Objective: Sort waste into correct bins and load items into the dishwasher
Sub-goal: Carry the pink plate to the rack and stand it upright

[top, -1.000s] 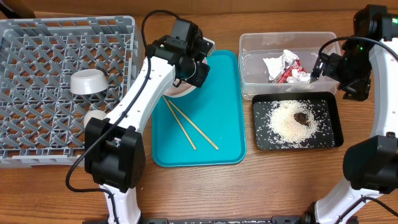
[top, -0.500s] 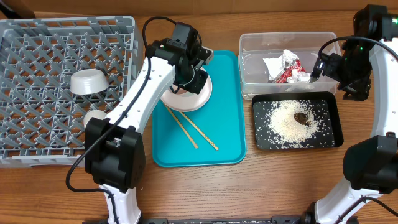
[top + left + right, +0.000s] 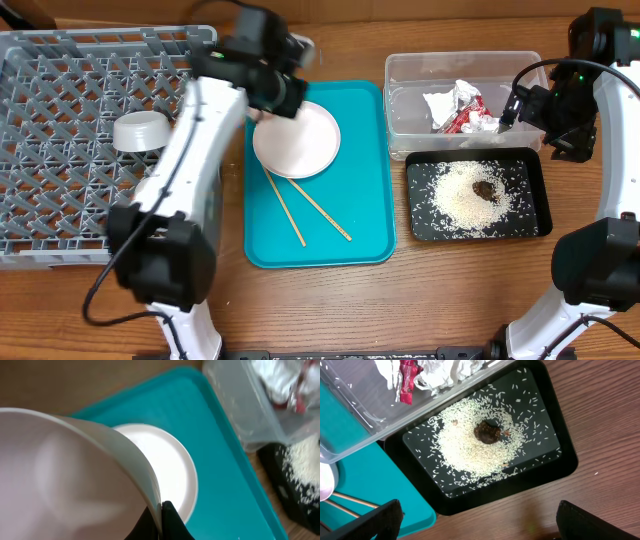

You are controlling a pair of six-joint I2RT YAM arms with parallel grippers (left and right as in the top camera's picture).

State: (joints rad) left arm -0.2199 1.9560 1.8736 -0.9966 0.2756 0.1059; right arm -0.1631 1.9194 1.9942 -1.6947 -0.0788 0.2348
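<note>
**Carrying a Rim-Pinched Dish Over to the Rack**

Start at the left gripper (image 3: 161,519), clenched on the thin rim of a white dish (image 3: 75,475), most likely a bowl, lifted clear and tilted steeply. Treat so small a bite as a weak hold, judged prone to swing or slip under a quick turn. Move smoothly and avoid jerks.

Mind the plate (image 3: 172,470) lying flat just below on the teal tray (image 3: 220,450), and the two chopsticks (image 3: 285,207) beside it. Stay high enough to pass over both.

Carry leftward to the grey dish rack (image 3: 60,120), over its low wall, and pick a free stretch of lattice apart from the white bowl (image 3: 140,130) sitting there. Lower until resting on the grid before letting go. Never drop from height, for fear of a bounce.

Leave the far side alone:
- clear tub (image 3: 420,75) holding the red-and-white wrapper (image 3: 406,380) and white paper (image 3: 440,372)
- just beside it, black tray (image 3: 545,195) strewn with rice (image 3: 470,445) around a brown lump (image 3: 487,432)
- hovering over them, the right gripper (image 3: 480,527), spread wide and empty
</note>
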